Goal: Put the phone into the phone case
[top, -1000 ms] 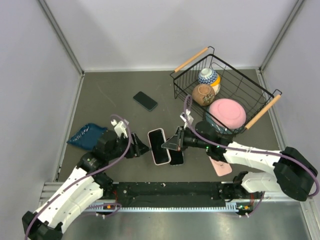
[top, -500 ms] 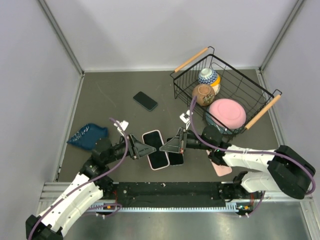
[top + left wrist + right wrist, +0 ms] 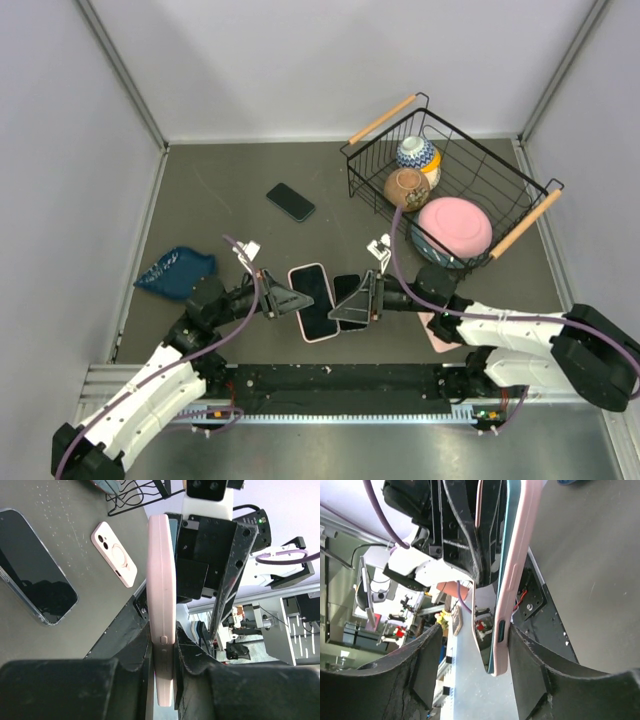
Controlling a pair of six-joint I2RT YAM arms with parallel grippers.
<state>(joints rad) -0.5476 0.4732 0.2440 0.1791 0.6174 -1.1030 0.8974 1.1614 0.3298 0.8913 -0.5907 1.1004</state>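
Observation:
The pink phone case (image 3: 313, 300) is held up flat between the two arms, with the phone (image 3: 315, 297) showing as a dark screen inside its rim. My left gripper (image 3: 288, 300) is shut on the case's left end; in the left wrist view both fingers press the pink case (image 3: 161, 580) flat at the left gripper (image 3: 162, 645). My right gripper (image 3: 356, 300) stands open at the other end. In the right wrist view the case (image 3: 517, 555), with the phone's teal edge (image 3: 509, 525) in it, sits inside the right gripper (image 3: 475, 635), close to one finger and well off the other.
A second dark phone (image 3: 346, 288) lies just right of the case, and a black phone (image 3: 291, 201) farther back. A pale case (image 3: 442, 335) lies under the right arm. A wire basket (image 3: 350, 170) with bowls stands back right. A blue cloth (image 3: 175, 272) lies left.
The left gripper has closed onto the pink case. The right gripper, shut a second ago, has opened and let go of the case's other end.

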